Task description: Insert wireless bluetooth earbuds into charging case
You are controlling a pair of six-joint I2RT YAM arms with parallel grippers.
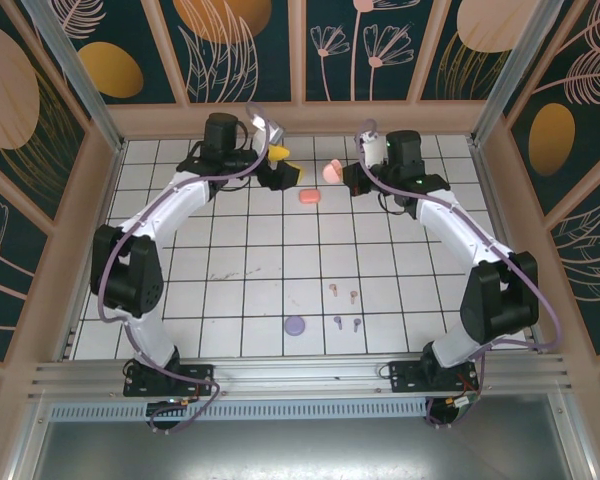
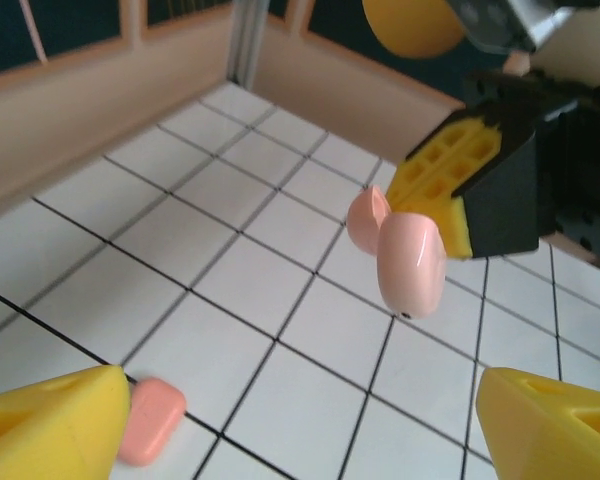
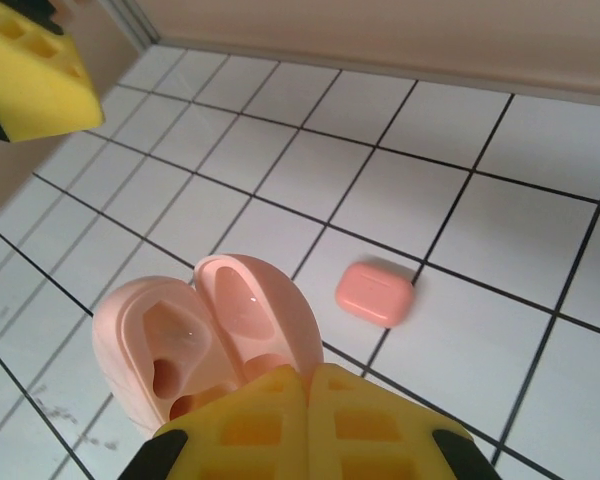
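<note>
Top view: high above and behind both arm bases, facing steeply down, far off, taking in the whole tiled table (image 1: 230, 250). Left wrist view: just behind the left gripper (image 2: 300, 425), facing low across the tiles, near the peach case (image 2: 410, 262) ahead of its fingertips. Right wrist view: just above the right gripper (image 3: 305, 405), facing down, that case right at its fingers. Shared by all three: that case and the coral case (image 1: 309, 196) between the two grippers.

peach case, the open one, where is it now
The open peach case is held in the right claw at the far middle of the table in the top view, just beyond the closed coral case.
</note>
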